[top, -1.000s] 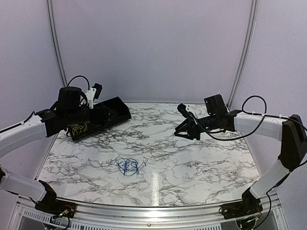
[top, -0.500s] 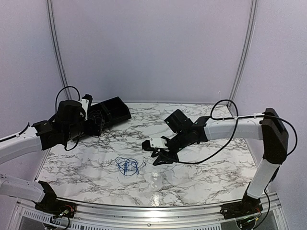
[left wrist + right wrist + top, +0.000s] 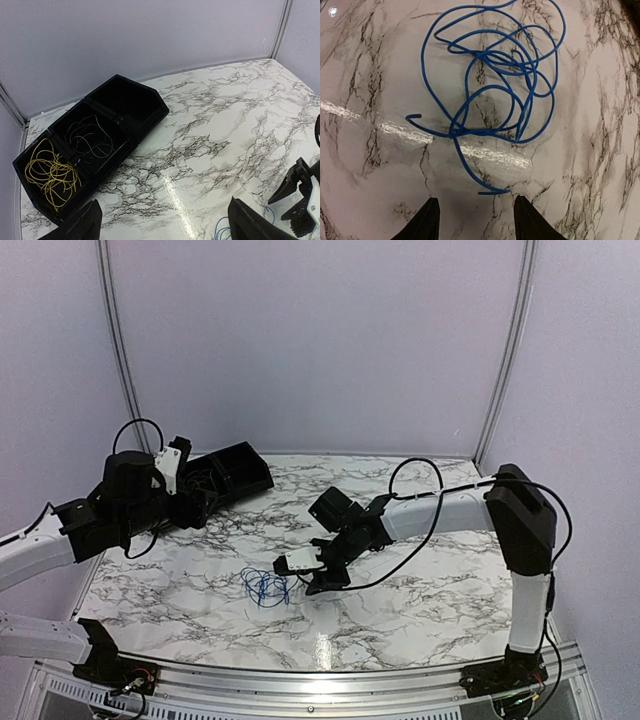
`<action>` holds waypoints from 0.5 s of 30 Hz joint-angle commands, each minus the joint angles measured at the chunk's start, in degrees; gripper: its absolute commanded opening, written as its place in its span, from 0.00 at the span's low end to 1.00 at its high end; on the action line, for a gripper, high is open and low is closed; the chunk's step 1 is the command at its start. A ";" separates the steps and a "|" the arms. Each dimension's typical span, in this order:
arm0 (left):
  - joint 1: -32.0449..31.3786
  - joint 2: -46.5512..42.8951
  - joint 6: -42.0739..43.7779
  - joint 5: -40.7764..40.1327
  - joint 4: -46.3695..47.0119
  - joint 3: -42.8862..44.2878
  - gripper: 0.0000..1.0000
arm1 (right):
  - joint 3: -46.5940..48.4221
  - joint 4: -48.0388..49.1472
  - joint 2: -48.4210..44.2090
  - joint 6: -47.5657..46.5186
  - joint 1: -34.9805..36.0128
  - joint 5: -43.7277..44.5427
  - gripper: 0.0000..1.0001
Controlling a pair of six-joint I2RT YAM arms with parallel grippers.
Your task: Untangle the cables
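A thin blue wire cable [image 3: 487,87] lies loosely tangled on the white, grey-veined marble counter [image 3: 370,75]. The black gripper [image 3: 475,220], fingertips spread, sits just beside its nearest loose end.

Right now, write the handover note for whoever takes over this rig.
Left end effector: open, empty, near the black bin.
Right end effector: open, empty, poised beside the blue cable, a loose tangle on the table.
Done: yellow cable in the bin's end compartment, pale cable in the middle one.
Left: the blue cable, likely bound for the third compartment.
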 commanded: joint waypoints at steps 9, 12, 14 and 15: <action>-0.04 -2.10 1.68 6.94 1.97 -0.87 0.83 | 4.13 3.32 2.20 4.86 0.36 0.90 0.11; -0.67 -1.87 -0.29 10.31 2.63 -1.07 0.78 | 3.60 1.26 -0.26 4.75 0.43 -1.67 0.00; -1.53 -1.79 -4.21 12.60 3.58 -1.62 0.74 | 3.59 -0.92 -2.58 4.72 0.39 -2.87 0.00; -2.17 -2.11 -6.39 13.60 5.16 -2.85 0.73 | 3.59 -1.89 -4.58 4.86 0.37 -3.21 0.00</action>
